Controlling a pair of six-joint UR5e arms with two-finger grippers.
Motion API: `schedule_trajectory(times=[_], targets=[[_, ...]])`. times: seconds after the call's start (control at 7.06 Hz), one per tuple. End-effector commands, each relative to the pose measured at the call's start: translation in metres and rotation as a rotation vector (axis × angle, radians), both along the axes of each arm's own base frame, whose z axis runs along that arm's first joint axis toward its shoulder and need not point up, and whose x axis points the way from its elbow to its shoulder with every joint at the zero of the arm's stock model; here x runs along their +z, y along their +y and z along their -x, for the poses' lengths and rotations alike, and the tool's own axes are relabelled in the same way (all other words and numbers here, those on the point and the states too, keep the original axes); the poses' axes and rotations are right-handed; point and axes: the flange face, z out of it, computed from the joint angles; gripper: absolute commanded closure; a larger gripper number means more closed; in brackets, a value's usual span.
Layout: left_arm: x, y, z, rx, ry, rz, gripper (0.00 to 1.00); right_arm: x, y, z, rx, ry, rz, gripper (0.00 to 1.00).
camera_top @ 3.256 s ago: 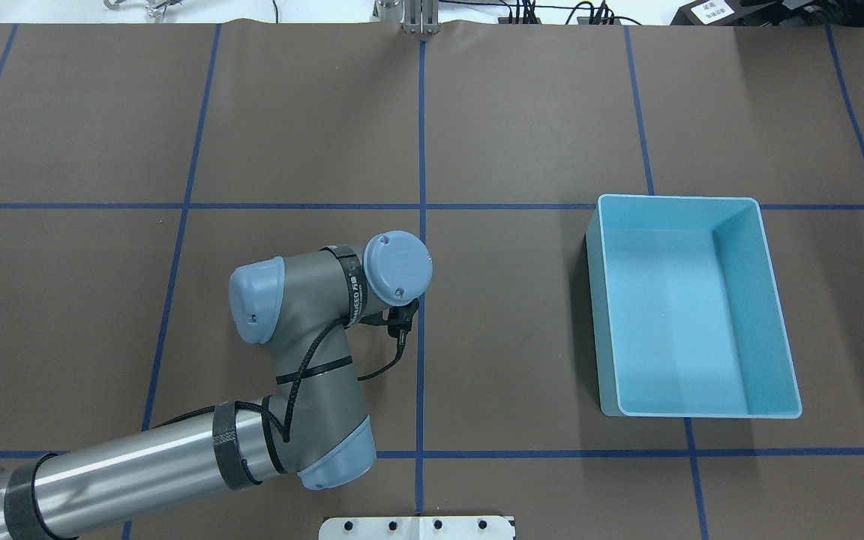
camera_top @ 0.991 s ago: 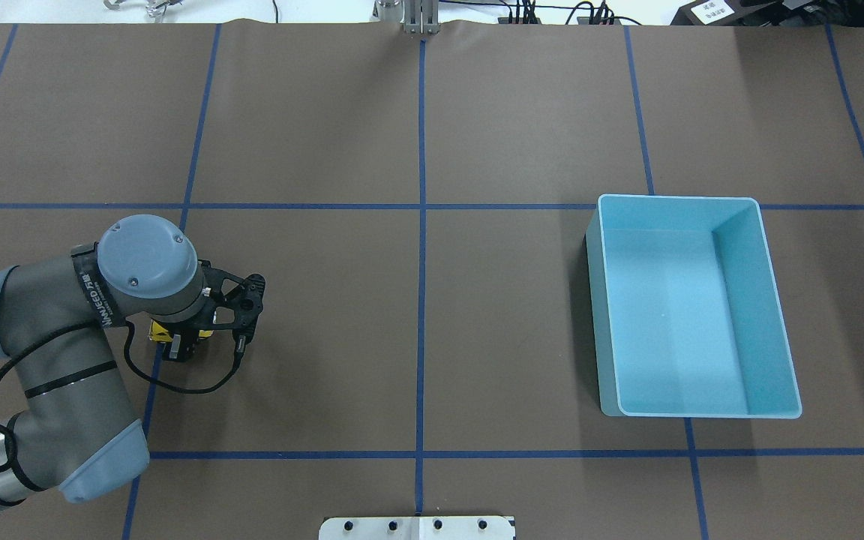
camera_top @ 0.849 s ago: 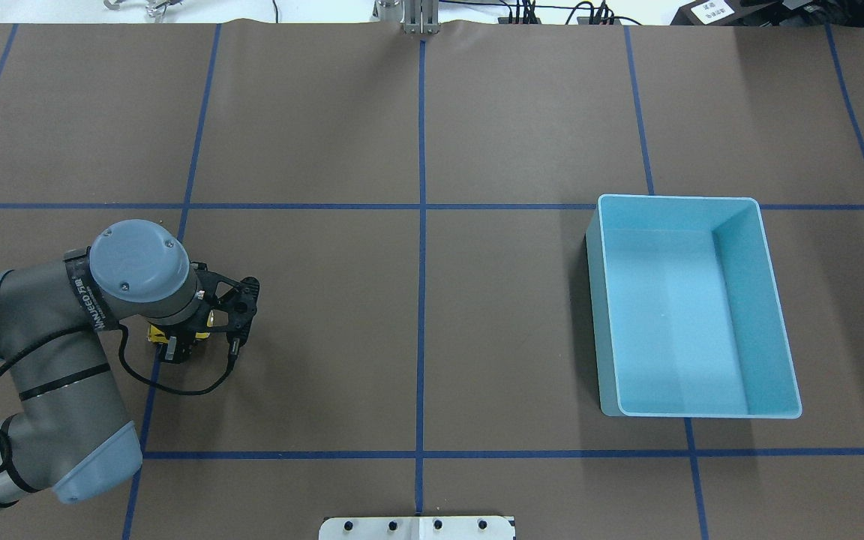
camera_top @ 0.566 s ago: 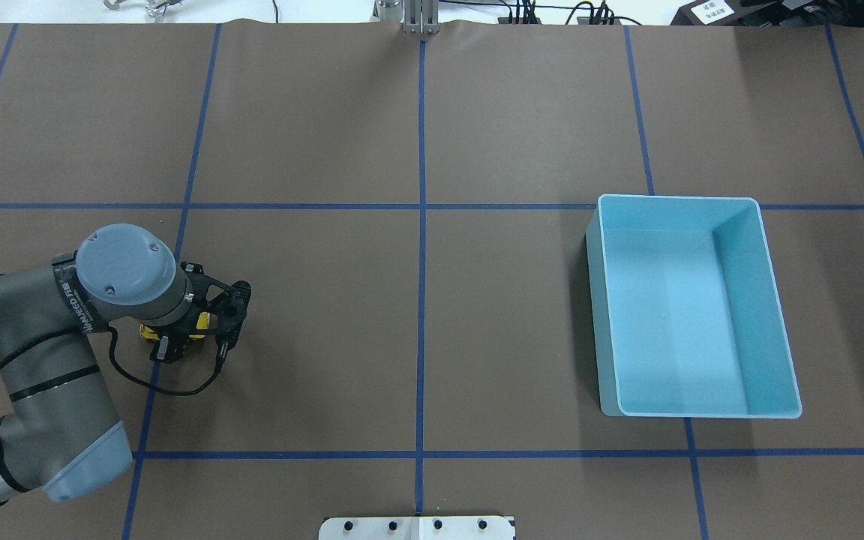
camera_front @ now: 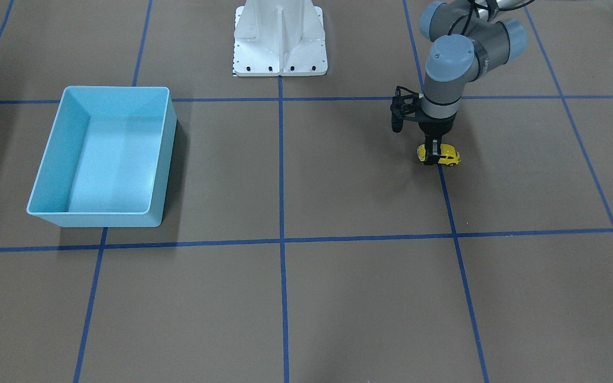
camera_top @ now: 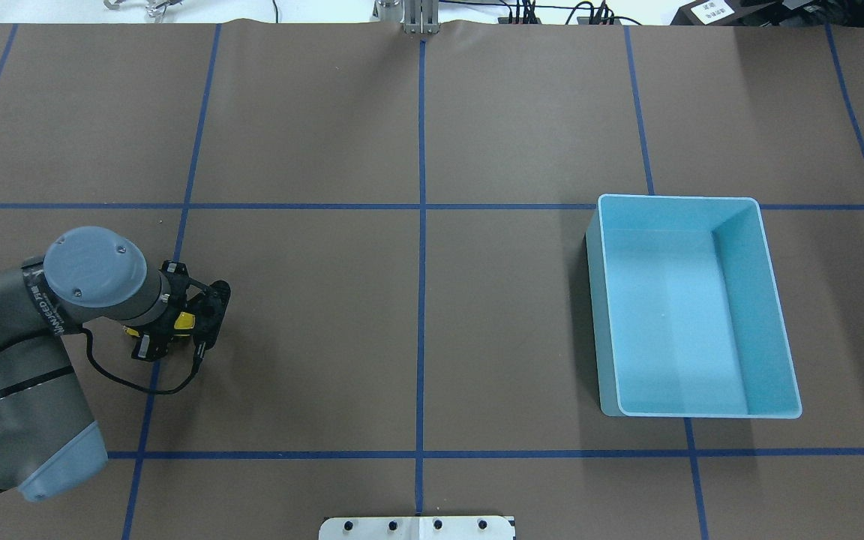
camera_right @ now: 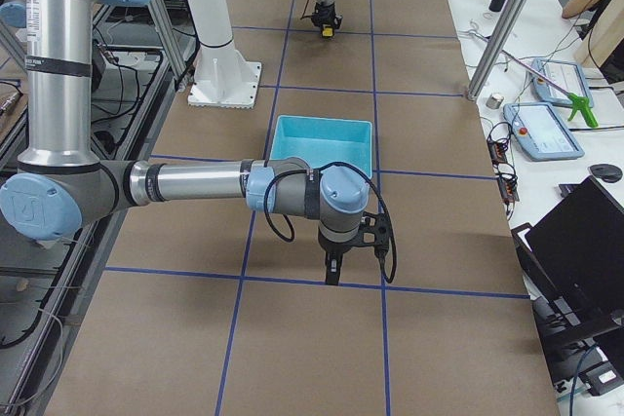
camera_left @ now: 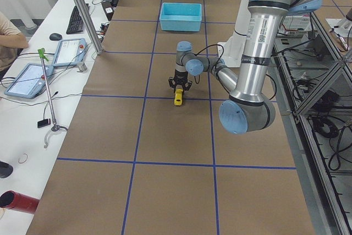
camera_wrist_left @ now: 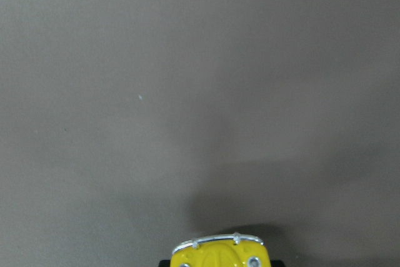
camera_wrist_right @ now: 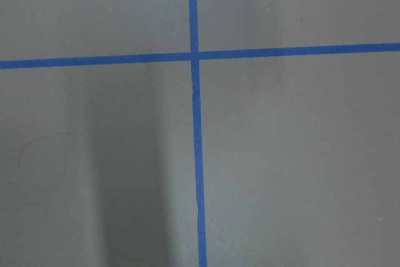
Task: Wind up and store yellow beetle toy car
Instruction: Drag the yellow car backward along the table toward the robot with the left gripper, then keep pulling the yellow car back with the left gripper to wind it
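Note:
The yellow beetle toy car [camera_front: 445, 155] stands on the brown table, on a blue tape line at my left. My left gripper [camera_front: 434, 154] comes straight down on it and is shut on the car, one finger [camera_front: 433, 150] across its near side. In the overhead view the car [camera_top: 185, 321] peeks out from under the left gripper [camera_top: 163, 334]. The left wrist view shows only the car's end [camera_wrist_left: 220, 253] at the bottom edge. My right gripper [camera_right: 332, 268] shows only in the exterior right view, pointing down high over the table; I cannot tell whether it is open or shut.
The light blue bin [camera_top: 595, 315] stands on the right half of the table, with nothing visible inside; it also shows in the front view [camera_front: 164, 159]. The white robot base [camera_front: 280, 48] is at the table's near edge. Blue tape lines grid the brown table.
My left arm has moved from the table's middle to the left, and over the last second slid further left with the car in its gripper. The bin has not moved.

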Motion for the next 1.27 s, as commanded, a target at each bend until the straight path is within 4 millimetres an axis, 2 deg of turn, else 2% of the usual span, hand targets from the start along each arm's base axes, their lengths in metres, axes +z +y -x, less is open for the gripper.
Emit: schedule_trajectory(times=[0.0,0.57,1.13], targets=[[0.018,0.002,0.016,-0.005,0.025,0.002,1.00,-0.002,0.001,0.000,0.001,-0.005,-0.003,0.00],[0.045,0.005,0.043,0.012,0.070,0.035,1.00,-0.001,0.001,0.000,0.001,-0.005,-0.002,0.00],[0.057,0.005,0.060,0.040,0.143,0.105,1.00,-0.002,0.002,-0.004,0.008,-0.005,-0.005,0.00]])
